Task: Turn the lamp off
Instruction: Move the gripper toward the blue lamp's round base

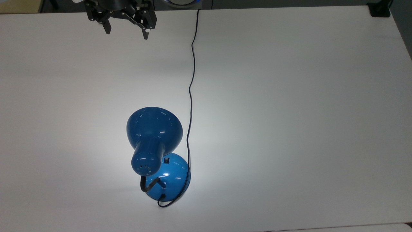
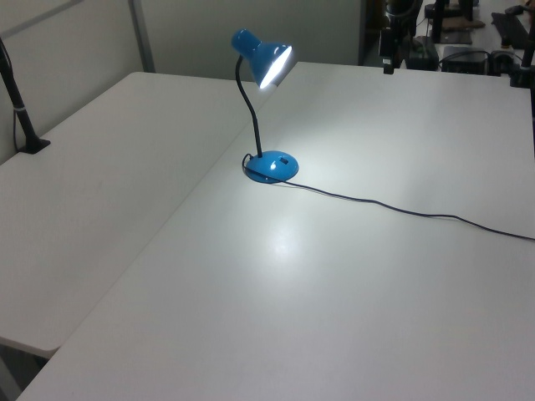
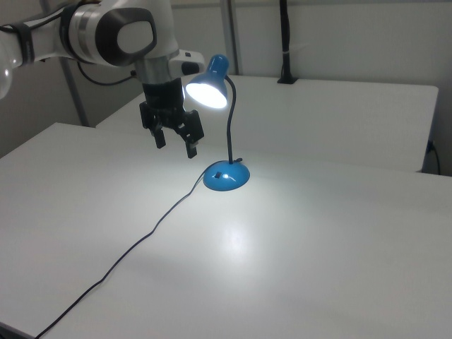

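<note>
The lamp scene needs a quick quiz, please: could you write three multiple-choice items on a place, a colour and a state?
1. Where does the switch sit?
A. on the shade
B. on the round base
C. on the cord

2. What colour is the lamp?
A. red
B. white
C. blue

3. What state is the lamp in?
A. lit
B. dark
C. tipped over

Answers:
1 B: the top view shows the small black switch on the domed base.
2 C: shade and base are glossy blue.
3 A: the shade glows and a bright patch lies on the table, while the gripper hangs open, apart from the lamp.
</note>
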Action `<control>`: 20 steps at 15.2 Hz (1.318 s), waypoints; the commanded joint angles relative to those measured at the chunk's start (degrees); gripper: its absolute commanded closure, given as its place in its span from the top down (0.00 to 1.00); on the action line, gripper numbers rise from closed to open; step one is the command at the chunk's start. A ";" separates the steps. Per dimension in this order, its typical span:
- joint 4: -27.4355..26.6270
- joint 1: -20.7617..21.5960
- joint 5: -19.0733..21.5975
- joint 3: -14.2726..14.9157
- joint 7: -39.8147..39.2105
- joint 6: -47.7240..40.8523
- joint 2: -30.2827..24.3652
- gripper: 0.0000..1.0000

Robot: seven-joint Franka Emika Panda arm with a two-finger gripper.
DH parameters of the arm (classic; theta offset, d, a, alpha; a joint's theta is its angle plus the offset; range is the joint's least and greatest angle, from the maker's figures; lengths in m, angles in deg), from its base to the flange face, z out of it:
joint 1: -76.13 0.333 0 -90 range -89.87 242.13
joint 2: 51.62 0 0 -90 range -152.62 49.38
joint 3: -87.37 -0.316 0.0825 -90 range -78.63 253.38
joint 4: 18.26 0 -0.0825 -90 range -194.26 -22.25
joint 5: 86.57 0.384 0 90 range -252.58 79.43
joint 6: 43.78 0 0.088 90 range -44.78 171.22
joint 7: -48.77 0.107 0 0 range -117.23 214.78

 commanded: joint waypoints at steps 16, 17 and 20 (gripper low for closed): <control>0.04 2.24 7.50 3.13 -6.76 14.01 5.40 0.00; 0.13 2.50 7.50 2.87 -6.68 16.47 7.32 0.00; 0.13 3.81 7.85 2.34 -5.71 23.85 11.46 0.00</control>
